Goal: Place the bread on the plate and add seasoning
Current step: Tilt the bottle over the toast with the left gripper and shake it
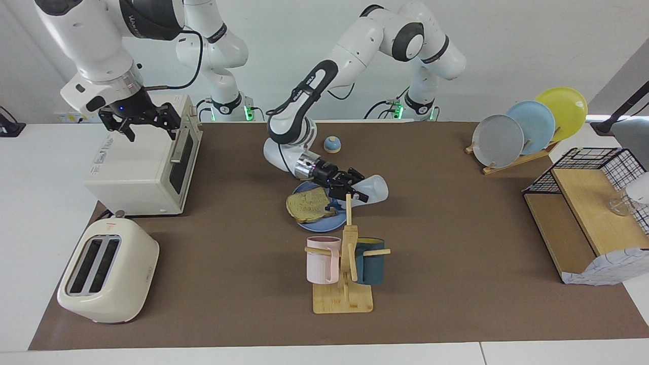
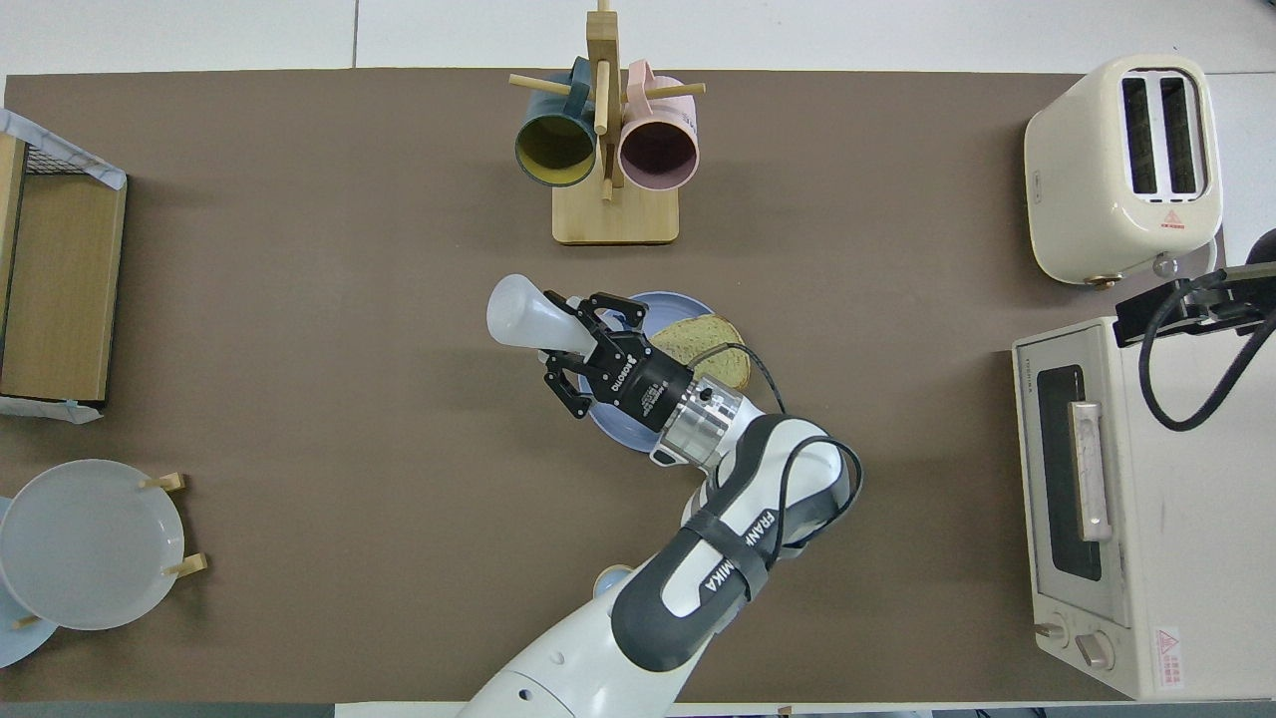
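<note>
Facing view shows the left gripper (image 1: pixel 351 190) with fingers clamped on the tipped seasoning bottle (image 1: pixel 369 188) beside the plate (image 1: pixel 324 222) holding the bread (image 1: pixel 309 205), so drifting aim could scatter seasoning onto the tabletop (image 1: pixel 456 243), while the right gripper (image 1: pixel 142 121) waits open over the toaster oven (image 1: pixel 142 167).

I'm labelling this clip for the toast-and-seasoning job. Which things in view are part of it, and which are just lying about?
In the job:
- bread, lying on the plate
- seasoning, tipped beside the plate, held by the left gripper

Lying about:
- mug rack
- toaster
- oven, with the open right gripper over it
- bell
- plate rack
</note>
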